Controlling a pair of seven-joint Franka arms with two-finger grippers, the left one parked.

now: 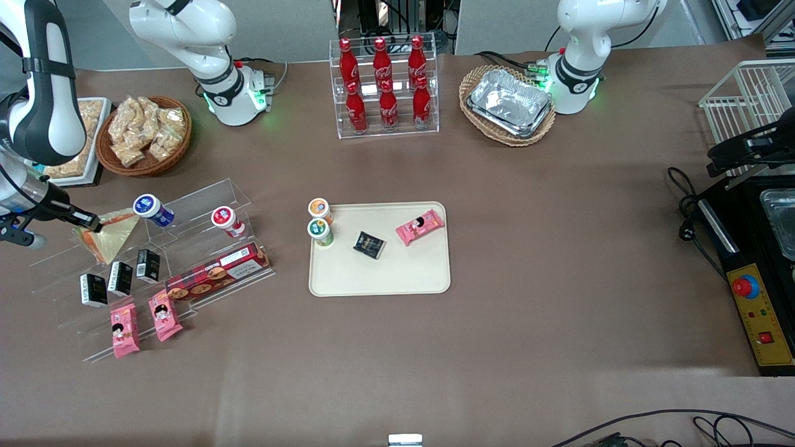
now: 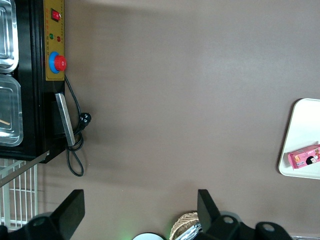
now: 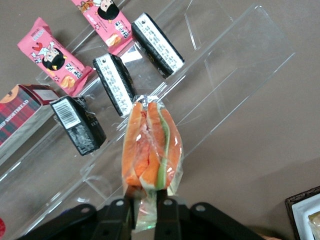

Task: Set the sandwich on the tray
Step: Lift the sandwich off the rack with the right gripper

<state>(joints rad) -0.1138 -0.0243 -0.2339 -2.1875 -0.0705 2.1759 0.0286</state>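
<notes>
The sandwich (image 1: 110, 238), a triangular wedge in clear wrap with orange and green filling, is over the top step of the clear stand (image 1: 205, 205) at the working arm's end of the table. My right gripper (image 1: 93, 222) is shut on its wrapped edge. In the right wrist view the fingers (image 3: 129, 200) pinch the plastic at the sandwich's (image 3: 150, 145) base, gripper (image 3: 145, 202). The cream tray (image 1: 379, 276) lies mid-table, well apart from the gripper; its corner shows in the left wrist view (image 2: 300, 130).
The tray bears two small cups (image 1: 320, 231), a black packet (image 1: 369, 244) and a pink packet (image 1: 420, 226). The stand holds black packets (image 3: 117, 85), pink packets (image 1: 124, 330), a red biscuit box (image 1: 217, 272) and two cups (image 1: 153, 210). Cola rack (image 1: 385, 87) and baskets (image 1: 144, 133) stand farther away.
</notes>
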